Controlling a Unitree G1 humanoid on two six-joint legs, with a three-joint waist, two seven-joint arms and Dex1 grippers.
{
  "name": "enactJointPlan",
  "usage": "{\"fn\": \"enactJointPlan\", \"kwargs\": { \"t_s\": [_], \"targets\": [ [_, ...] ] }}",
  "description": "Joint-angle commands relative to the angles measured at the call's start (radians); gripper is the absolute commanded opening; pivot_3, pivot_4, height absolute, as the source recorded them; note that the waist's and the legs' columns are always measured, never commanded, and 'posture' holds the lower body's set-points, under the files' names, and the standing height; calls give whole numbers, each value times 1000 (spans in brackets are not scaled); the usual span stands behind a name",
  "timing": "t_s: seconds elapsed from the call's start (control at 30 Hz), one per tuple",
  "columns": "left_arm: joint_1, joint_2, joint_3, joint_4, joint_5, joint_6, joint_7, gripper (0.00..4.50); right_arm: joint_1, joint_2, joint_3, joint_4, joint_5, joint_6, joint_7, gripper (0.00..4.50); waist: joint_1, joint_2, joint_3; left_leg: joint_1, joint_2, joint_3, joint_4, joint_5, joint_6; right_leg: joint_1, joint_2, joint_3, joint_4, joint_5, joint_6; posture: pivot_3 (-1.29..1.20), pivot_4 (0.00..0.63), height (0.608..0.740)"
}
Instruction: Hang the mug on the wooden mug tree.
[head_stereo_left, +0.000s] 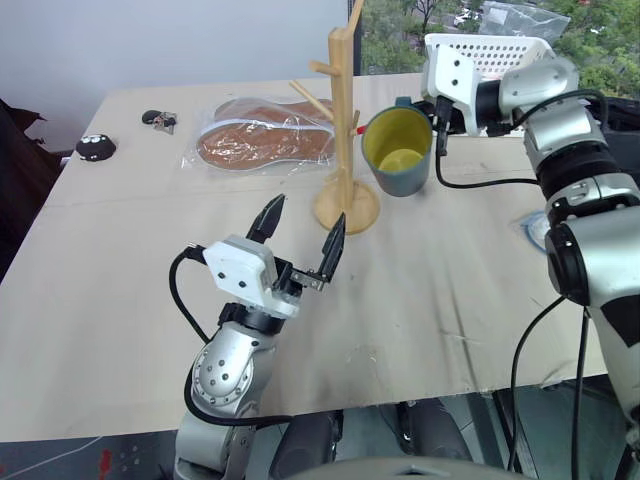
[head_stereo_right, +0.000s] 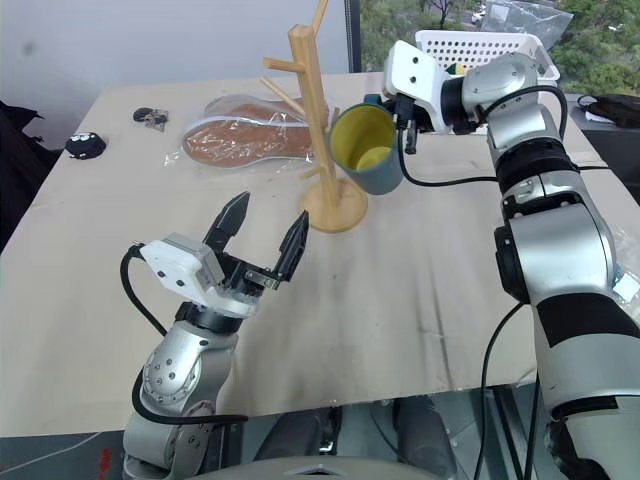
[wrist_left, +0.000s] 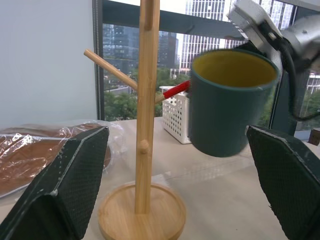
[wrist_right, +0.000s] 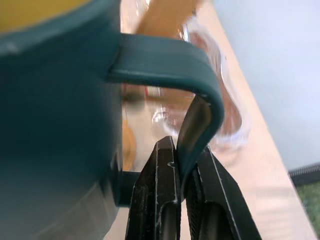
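Mug (head_stereo_left: 398, 152) beside wooden mug tree (head_stereo_left: 343, 120); right claw (wrist_right: 184, 187) pinches handle; left claw (head_stereo_left: 298, 232) spread.

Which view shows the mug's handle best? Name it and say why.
The right wrist view: the handle is close up, pinched between the right gripper's fingers. In the eye views the mug hides most of its handle; the left wrist view shows the mug's body beside the wooden mug tree.
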Motion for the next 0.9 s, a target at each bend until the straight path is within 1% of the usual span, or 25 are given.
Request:
{"fn": "enactJointPlan", "kwargs": {
  "t_s": [0.03,0.13,0.2,0.23,0.27,0.3,0.33,0.37,0.4,0.47,0.5,0.63,0.73,0.77,0.8,0.83,0.87,0.9],
  "targets": [
    [6,-4,-3,-9,4,-42,-12,4500,-44,4,0,-16,-23,-21,-19,71,1,0,0,0,0,0,0,0,0,0,0,0,0,0,0,0,150,740],
    [10,-3,-2,-8,2,-50,-16,4500,-50,14,4,-16,-45,-4,-52,71,0,0,0,0,0,0,0,0,0,0,0,0,0,0,0,0,150,740],
    [11,-3,-1,-7,0,-52,-19,4500,-56,18,0,-14,-54,11,-68,630,-1,0,0,0,0,0,0,0,0,0,0,0,0,0,0,0,150,740],
    [10,-3,0,-6,-1,-53,-19,4500,-57,17,0,-14,-57,14,-69,962,-1,0,0,0,0,0,0,0,0,0,0,0,1,0,0,0,150,740],
    [8,-3,1,-5,-2,-53,-21,4500,-58,14,-2,-15,-58,19,-69,1437,-1,0,0,0,0,0,0,0,0,0,0,0,1,0,0,0,150,740],
    [6,-4,3,-4,-2,-51,-22,4500,-58,12,-4,-15,-59,24,-70,2047,-1,0,0,0,0,0,0,0,0,0,0,0,1,0,0,0,150,740],
    [5,-4,4,-5,-2,-49,-22,4500,-60,8,-8,-15,-58,31,-74,2525,-1,0,0,0,0,0,0,0,0,0,0,0,1,0,0,0,150,740],
    [3,-2,5,-7,-3,-44,-24,4500,-61,-1,-13,-15,-57,39,-80,2852,-1,0,0,0,0,0,0,0,0,0,0,0,1,0,0,0,150,740],
    [1,1,6,-10,-3,-38,-25,4500,-61,-11,-20,-15,-54,47,-88,3464,0,0,0,0,0,0,0,0,0,0,0,0,1,0,0,0,150,740],
    [-1,7,8,-23,-6,-23,-27,4500,-57,-32,-42,-17,-39,72,-111,4333,1,0,0,0,0,0,0,0,0,0,0,0,1,0,0,0,150,740],
    [1,13,13,-30,-10,-11,-28,4500,-49,-47,-58,-23,-27,85,-116,4429,2,0,0,0,0,0,0,0,0,0,0,0,1,0,0,0,150,740],
    [36,62,35,-41,-54,106,-48,4500,65,-129,-148,-120,74,182,-66,4429,5,0,0,-1,-1,-1,0,0,0,0,0,-1,0,0,0,0,150,740],
    [91,116,54,-40,-59,198,-55,4500,249,-180,-234,-333,197,311,-12,4429,3,0,-1,-1,0,-1,0,0,0,0,0,-1,0,0,0,0,150,740],
    [118,148,63,-33,-48,216,-70,4500,367,-198,-271,-463,248,380,-16,4429,3,0,-1,-1,0,-1,0,0,0,0,0,-1,0,0,0,0,150,740],
    [141,176,78,-20,-55,216,-97,4500,520,-207,-317,-613,295,449,-48,4429,3,0,-1,-1,0,-1,-1,0,0,0,0,0,0,0,0,0,150,740],
    [159,196,92,-12,-62,213,-119,4500,633,-211,-347,-734,329,505,-80,4429,8,-1,-2,-1,0,-1,0,0,0,0,0,0,1,0,0,0,150,740],
    [173,213,115,11,-73,212,-139,4500,806,-201,-380,-898,373,580,-120,4429,11,0,-2,-2,1,-3,0,0,0,0,0,-2,1,0,0,0,150,740],
    [180,221,131,26,-83,211,-151,4500,920,-194,-399,-1014,403,637,-151,4429,19,3,-3,-2,1,-4,0,0,0,0,0,-3,1,0,0,0,150,740]
  ]
}}
